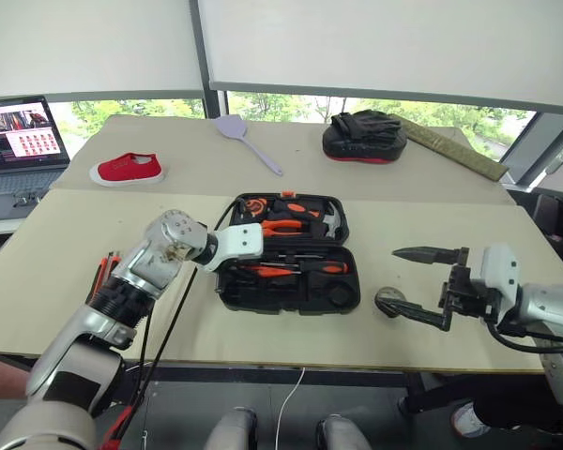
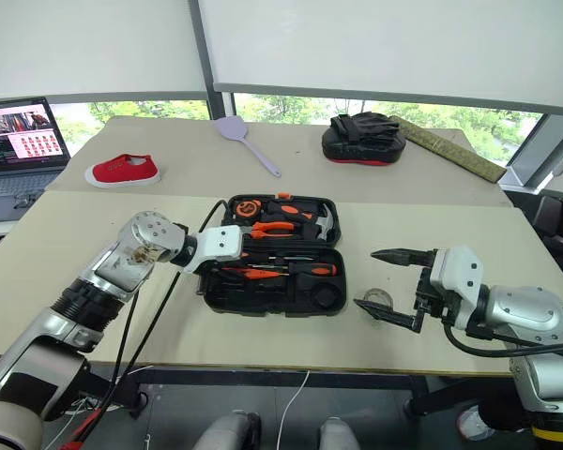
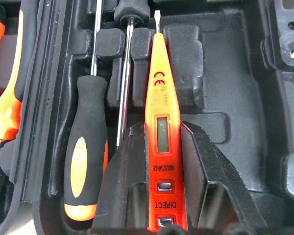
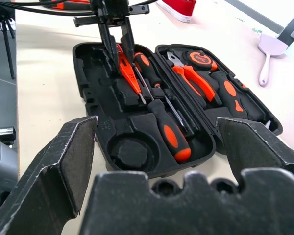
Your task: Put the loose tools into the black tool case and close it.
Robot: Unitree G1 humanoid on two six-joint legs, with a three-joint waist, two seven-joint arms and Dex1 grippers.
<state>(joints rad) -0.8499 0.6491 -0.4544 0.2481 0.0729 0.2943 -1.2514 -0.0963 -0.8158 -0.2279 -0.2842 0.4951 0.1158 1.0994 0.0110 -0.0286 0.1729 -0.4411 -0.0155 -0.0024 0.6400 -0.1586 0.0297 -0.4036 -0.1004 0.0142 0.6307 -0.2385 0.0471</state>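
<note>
One small all-orange screwdriver (image 3: 162, 132) is sitting clamped in the left pincer (image 3: 161, 161), shaft running straight ahead over the black tool case (image 1: 342, 298); the right pincer (image 1: 422, 281) is gaping wide, empty.

Tool case (image 2: 272, 298) open (L arm over it), R fingers (image 2: 394, 256) spread.

The left gripper's (image 3: 166, 196) fingers cover the back end of the small all-orange screwdriver (image 3: 161, 112), the left arm hides a corner of the black tool case (image 1: 291, 295), and the tape roll (image 1: 390, 302) sits partly behind the right gripper (image 1: 422, 284).
</note>
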